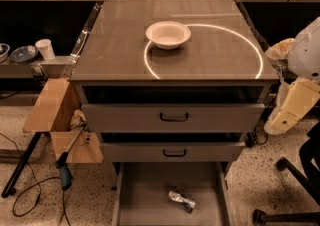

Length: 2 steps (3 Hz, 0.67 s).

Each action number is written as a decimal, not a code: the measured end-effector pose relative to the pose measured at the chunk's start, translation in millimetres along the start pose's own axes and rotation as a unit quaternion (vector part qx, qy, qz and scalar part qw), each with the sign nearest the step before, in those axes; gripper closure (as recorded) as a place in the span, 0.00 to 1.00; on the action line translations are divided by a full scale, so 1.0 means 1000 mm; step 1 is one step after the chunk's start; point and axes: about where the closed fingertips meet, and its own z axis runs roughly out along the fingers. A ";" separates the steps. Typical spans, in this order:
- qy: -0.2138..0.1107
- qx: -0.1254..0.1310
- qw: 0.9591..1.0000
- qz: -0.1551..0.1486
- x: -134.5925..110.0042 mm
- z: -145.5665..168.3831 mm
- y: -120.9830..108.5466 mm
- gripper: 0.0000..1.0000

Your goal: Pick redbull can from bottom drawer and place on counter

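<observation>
The redbull can (181,200) lies on its side on the floor of the open bottom drawer (145,195), right of the middle. The counter (215,55) is above, with a bright ring-shaped reflection on it and a white bowl (168,34) standing on the ring's left edge. My gripper is open. Its white body and cream fingers show at the right edge, beside the cabinet at the height of the upper drawers and far from the can.
Two grey drawers with black handles (174,117) stand partly open above the bottom drawer. Cardboard boxes (52,107), a tool (67,162) and cables lie on the floor at the left. A chair base (295,190) is at the lower right. A shelf holding a cup (46,49) is at the left.
</observation>
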 end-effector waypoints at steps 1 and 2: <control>-0.012 -0.018 1.000 0.008 0.006 0.013 0.005 0.00; -0.013 -0.018 1.000 0.007 0.006 0.013 0.005 0.00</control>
